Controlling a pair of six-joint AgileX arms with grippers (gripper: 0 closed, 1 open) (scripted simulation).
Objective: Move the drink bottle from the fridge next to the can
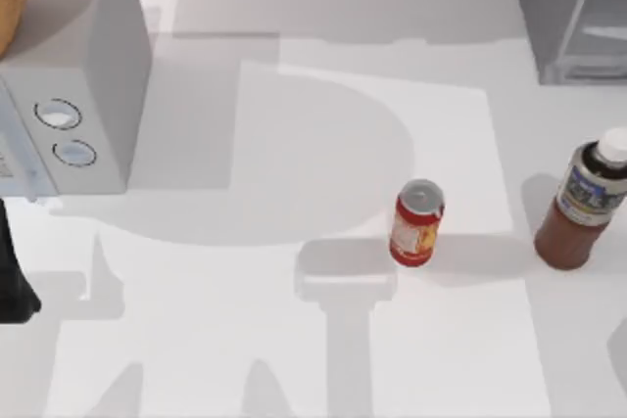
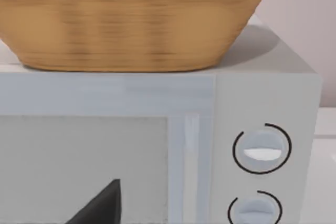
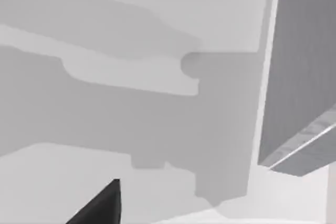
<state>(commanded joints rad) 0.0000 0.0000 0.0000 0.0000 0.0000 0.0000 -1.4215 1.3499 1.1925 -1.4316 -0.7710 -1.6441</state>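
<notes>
Drink bottle (image 1: 586,205) stands upright on the white table (image 1: 294,340) near the top view's right edge, outside the fridge (image 1: 573,12). It's a brown bottle of dark liquid with a white cap and a blue-white label wrapped round the upper body, clearly taller than the can (image 1: 416,222). The can is red with a yellow-orange label and a silver top, upright, to the bottle's left, near it but apart with bare table between them. The fridge is a grey cabinet with a translucent door panel, in the far right corner, well behind the bottle. On the left side sits a white microwave (image 1: 73,95) with two round dials, a woven wicker basket (image 2: 131,19) resting on top of it. The left arm (image 1: 12,281) shows as a dark shape at the left edge, in front of the microwave; its wrist camera faces the microwave front and the basket. A single dark fingertip sits in the corner of each wrist view; cannot tell whether either gripper's fingers are open or closed. The right wrist view looks down at shadowed table beside the fridge wall (image 3: 299,77).
</notes>
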